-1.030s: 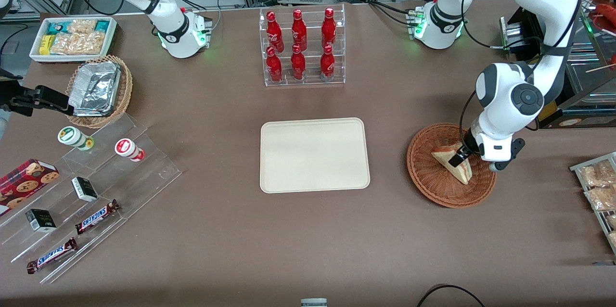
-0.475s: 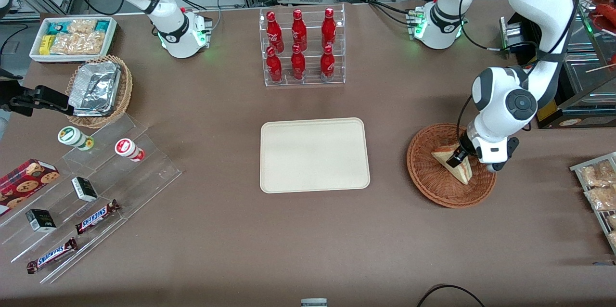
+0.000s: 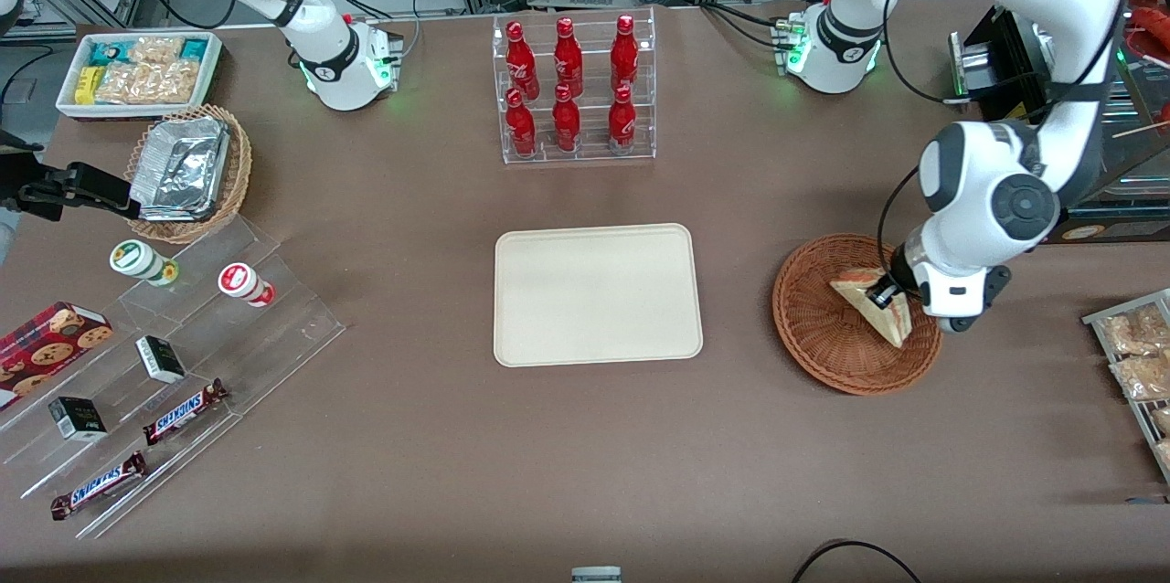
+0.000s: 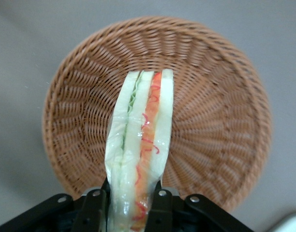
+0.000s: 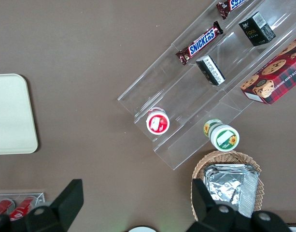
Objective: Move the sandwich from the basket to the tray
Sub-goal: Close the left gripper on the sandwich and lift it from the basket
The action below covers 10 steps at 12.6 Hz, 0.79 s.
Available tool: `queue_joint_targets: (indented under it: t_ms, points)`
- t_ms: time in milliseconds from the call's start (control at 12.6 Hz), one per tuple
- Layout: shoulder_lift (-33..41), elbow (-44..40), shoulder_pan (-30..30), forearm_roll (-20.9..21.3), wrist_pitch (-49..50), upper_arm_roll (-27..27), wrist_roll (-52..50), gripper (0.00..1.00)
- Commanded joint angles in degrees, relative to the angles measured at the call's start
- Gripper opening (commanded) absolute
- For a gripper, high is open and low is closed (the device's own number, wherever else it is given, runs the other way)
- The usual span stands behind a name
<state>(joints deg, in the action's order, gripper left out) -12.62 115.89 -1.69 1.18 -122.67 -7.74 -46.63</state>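
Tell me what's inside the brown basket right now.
Only the sandwich, standing on edge with the tool shut on it, over the basket. Bare weave shows around it; the patch directly under the sandwich is covered.

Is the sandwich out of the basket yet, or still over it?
Still over it: the gripper is shut on the sandwich, with the basket directly below. The tray holds nothing.

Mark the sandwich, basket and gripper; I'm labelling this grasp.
sandwich [image 4: 138, 145]: left wrist view, filling edge.
basket [image 3: 813, 327]: front view, woven floor.
gripper [image 3: 883, 295]: front view, fingertips, shut on the sandwich above the basket.
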Motion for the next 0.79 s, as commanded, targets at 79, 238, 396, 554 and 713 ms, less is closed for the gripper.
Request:
queue_joint_targets:
  t_ms: [79, 238, 396, 554, 713]
  points:
    - [-4.33, -11.38, 5.19, 0.05, 9.82, -1.57, 7.77, 0.0]
    - [-6.78, -13.22, 10.8, 0.14, 9.64, -1.49, 7.26, 0.0]
    - [-9.25, -15.59, 15.11, 0.31, 9.64, -1.58, 7.95, 0.0]
    - [-12.67, -19.19, 19.77, 0.49, 9.38, -1.58, 7.69, 0.0]
    - [-17.94, -25.16, 24.34, 0.05, 9.46, -1.57, 5.42, 0.0]
